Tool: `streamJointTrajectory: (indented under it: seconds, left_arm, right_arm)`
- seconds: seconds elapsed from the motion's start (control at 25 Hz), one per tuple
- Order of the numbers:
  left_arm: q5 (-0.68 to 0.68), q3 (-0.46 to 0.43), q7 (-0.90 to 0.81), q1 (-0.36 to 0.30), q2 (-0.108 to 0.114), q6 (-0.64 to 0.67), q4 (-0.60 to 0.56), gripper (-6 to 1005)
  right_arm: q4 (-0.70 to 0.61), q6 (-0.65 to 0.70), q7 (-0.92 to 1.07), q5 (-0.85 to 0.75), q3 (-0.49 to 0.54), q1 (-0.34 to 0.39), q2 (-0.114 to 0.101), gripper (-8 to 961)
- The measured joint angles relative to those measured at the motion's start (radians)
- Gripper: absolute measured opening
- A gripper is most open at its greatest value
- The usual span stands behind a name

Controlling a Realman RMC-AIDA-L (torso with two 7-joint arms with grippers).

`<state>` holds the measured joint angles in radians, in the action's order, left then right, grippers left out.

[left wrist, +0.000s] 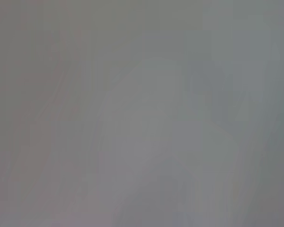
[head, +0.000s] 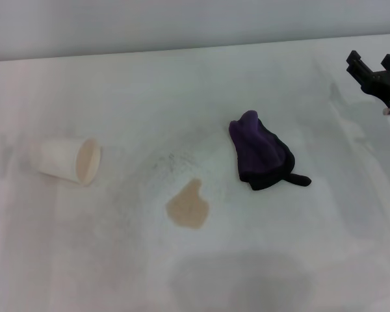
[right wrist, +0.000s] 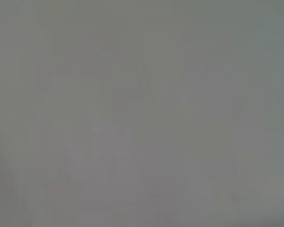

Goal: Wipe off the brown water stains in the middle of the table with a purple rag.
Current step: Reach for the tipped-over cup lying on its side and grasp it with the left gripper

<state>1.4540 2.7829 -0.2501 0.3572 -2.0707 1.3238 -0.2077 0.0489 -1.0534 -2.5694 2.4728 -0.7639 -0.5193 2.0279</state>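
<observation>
The purple rag (head: 260, 153) lies bunched on the white table (head: 279, 260), right of centre, with its black tail pointing right. The brown water stain (head: 188, 206) is a tan blotch on the table, a short way in front and to the left of the rag, not touching it. My right gripper (head: 374, 62) hangs at the far right edge of the head view, beyond and to the right of the rag, its two black fingers apart and empty. My left gripper is out of view. Both wrist views show only plain grey.
A white paper cup (head: 65, 160) lies on its side at the left, its mouth facing right. A faint grey speckled smudge (head: 172, 161) marks the table just beyond the stain. The table's far edge meets a pale wall.
</observation>
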Motion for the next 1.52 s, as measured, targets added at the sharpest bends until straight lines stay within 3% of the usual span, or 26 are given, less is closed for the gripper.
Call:
streamJointTrajectory:
  seconds: [0.28, 0.48, 0.72, 0.8, 1.12, 1.36, 1.44, 1.52]
  left_arm:
    - [-0.245, 0.005, -0.499, 0.083, 0.003, 0.099, 0.328, 890]
    - [-0.374, 0.045, -0.672, 0.107, 0.023, 0.189, 0.523, 890]
    - [-0.621, 0.064, -0.738, 0.164, 0.099, 0.235, 0.676, 891]
    - [-0.720, 0.064, -0.729, 0.198, 0.115, 0.277, 0.747, 891]
    - [-0.967, 0.065, -0.711, 0.356, 0.144, 0.417, 1.020, 891]
    - [-1.187, 0.067, -0.666, 0.502, 0.161, 0.444, 1.104, 891]
    - [-1.290, 0.067, -0.621, 0.558, 0.160, 0.444, 1.127, 891]
    - [-1.365, 0.067, -0.563, 0.609, 0.146, 0.445, 1.163, 891]
  right_arm:
    - [-0.001, 0.002, 0.000, 0.002, 0.000, -0.011, 0.000, 856]
    - [0.000, 0.003, 0.000, 0.003, 0.000, -0.016, 0.000, 856]
    - [-0.006, 0.004, 0.000, 0.005, 0.000, -0.023, 0.000, 856]
    - [-0.007, 0.004, 0.000, 0.006, 0.000, -0.025, 0.000, 856]
    - [-0.008, 0.007, 0.000, 0.006, 0.000, -0.030, 0.000, 856]
    - [-0.010, 0.004, -0.002, 0.006, 0.010, -0.029, 0.000, 856]
    - [-0.015, 0.001, -0.007, 0.005, 0.012, -0.028, 0.000, 856]
    - [-0.023, 0.002, -0.011, 0.005, 0.012, -0.025, -0.001, 856]
